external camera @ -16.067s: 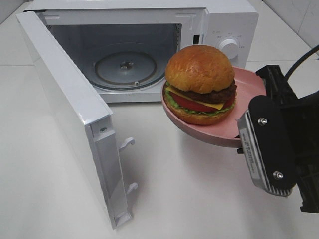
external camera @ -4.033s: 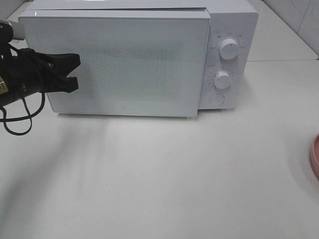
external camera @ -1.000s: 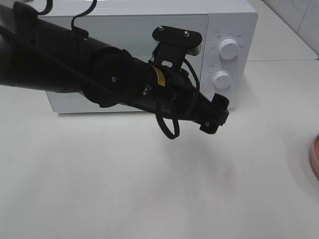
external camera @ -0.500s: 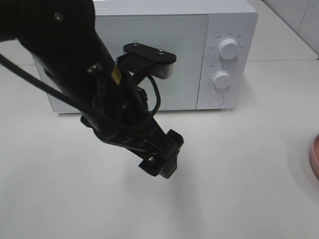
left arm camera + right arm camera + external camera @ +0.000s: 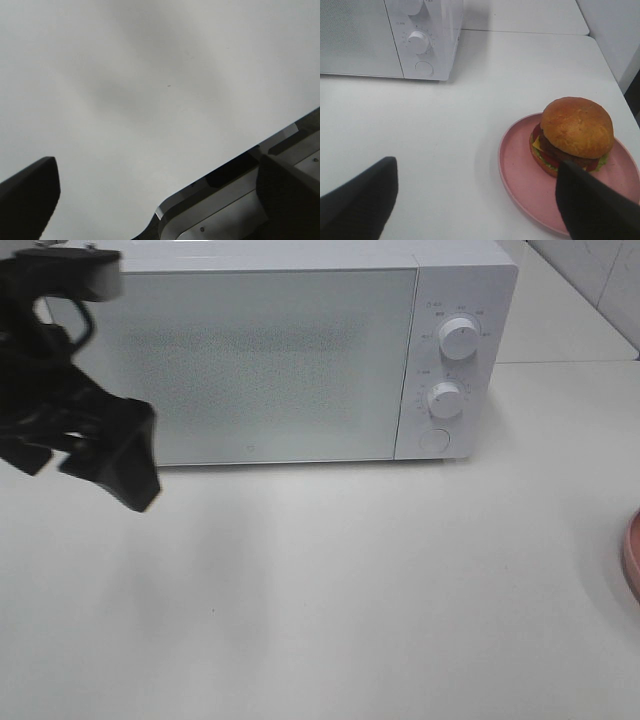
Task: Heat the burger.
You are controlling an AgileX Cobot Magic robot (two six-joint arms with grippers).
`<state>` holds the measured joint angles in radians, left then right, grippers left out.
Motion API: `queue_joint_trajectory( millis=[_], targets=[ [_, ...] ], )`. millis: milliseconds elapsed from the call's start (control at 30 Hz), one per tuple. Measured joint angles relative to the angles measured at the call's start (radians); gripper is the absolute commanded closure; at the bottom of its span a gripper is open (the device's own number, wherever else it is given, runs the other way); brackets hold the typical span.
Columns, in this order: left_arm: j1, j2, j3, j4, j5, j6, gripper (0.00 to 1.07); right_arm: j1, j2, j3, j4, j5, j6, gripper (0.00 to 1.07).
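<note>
My left gripper (image 5: 100,455) hangs at the far left with its black fingers spread wide and nothing in them, over bare matte white table (image 5: 330,600). Next along is the microwave (image 5: 290,350), a boxy glossy white shell with a frosted, speckled door that's shut, plus two ribbed round knobs and a round button on its right side.

My worry is that the burger (image 5: 572,135) isn't in there. It sits on the pink plate (image 5: 517,170) at the near right of the table, well apart from the microwave. If a knob gets turned now, it heats nothing.

My right gripper (image 5: 475,200) hovers wide open by the plate, holding nothing. The bun is domed, shiny and golden. The plate is smooth with a shallow rim, so a sloppy pinch could tip it and slide the burger off.
</note>
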<state>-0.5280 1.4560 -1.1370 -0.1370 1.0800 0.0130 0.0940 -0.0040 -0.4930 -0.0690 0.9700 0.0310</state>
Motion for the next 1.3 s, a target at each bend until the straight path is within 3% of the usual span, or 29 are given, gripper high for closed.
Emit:
queue_joint_trajectory(
  millis=[33, 100, 133, 167, 200, 233, 300, 467, 933, 1300],
  targets=[
    [0.070, -0.052, 0.033, 0.000, 0.007, 0.009, 0.07, 0.000, 0.000, 0.000, 0.000, 0.000, 0.000, 0.31],
    [0.103, -0.082, 0.054, 0.000, 0.010, 0.014, 0.07, 0.000, 0.000, 0.000, 0.000, 0.000, 0.000, 0.31],
    [0.183, -0.142, 0.095, 0.000, 0.012, 0.025, 0.07, 0.000, 0.000, 0.000, 0.000, 0.000, 0.000, 0.31],
    [0.183, -0.142, 0.095, 0.000, 0.012, 0.025, 0.07, 0.000, 0.000, 0.000, 0.000, 0.000, 0.000, 0.31],
    [0.251, -0.193, 0.132, 0.000, 0.015, 0.030, 0.07, 0.000, 0.000, 0.000, 0.000, 0.000, 0.000, 0.31],
    [0.251, -0.193, 0.132, 0.000, 0.015, 0.030, 0.07, 0.000, 0.000, 0.000, 0.000, 0.000, 0.000, 0.31],
    [0.346, -0.269, 0.188, 0.000, 0.027, 0.033, 0.07, 0.000, 0.000, 0.000, 0.000, 0.000, 0.000, 0.31],
    [0.431, -0.400, 0.284, -0.001, 0.053, 0.033, 0.07, 0.000, 0.000, 0.000, 0.000, 0.000, 0.000, 0.31],
    [0.454, -0.806, 0.577, 0.042, 0.060, 0.036, 0.07, 0.000, 0.000, 0.000, 0.000, 0.000, 0.000, 0.31],
    [0.454, -1.103, 0.615, 0.068, 0.005, 0.036, 0.07, 0.000, 0.000, 0.000, 0.000, 0.000, 0.000, 0.31]
  ],
)
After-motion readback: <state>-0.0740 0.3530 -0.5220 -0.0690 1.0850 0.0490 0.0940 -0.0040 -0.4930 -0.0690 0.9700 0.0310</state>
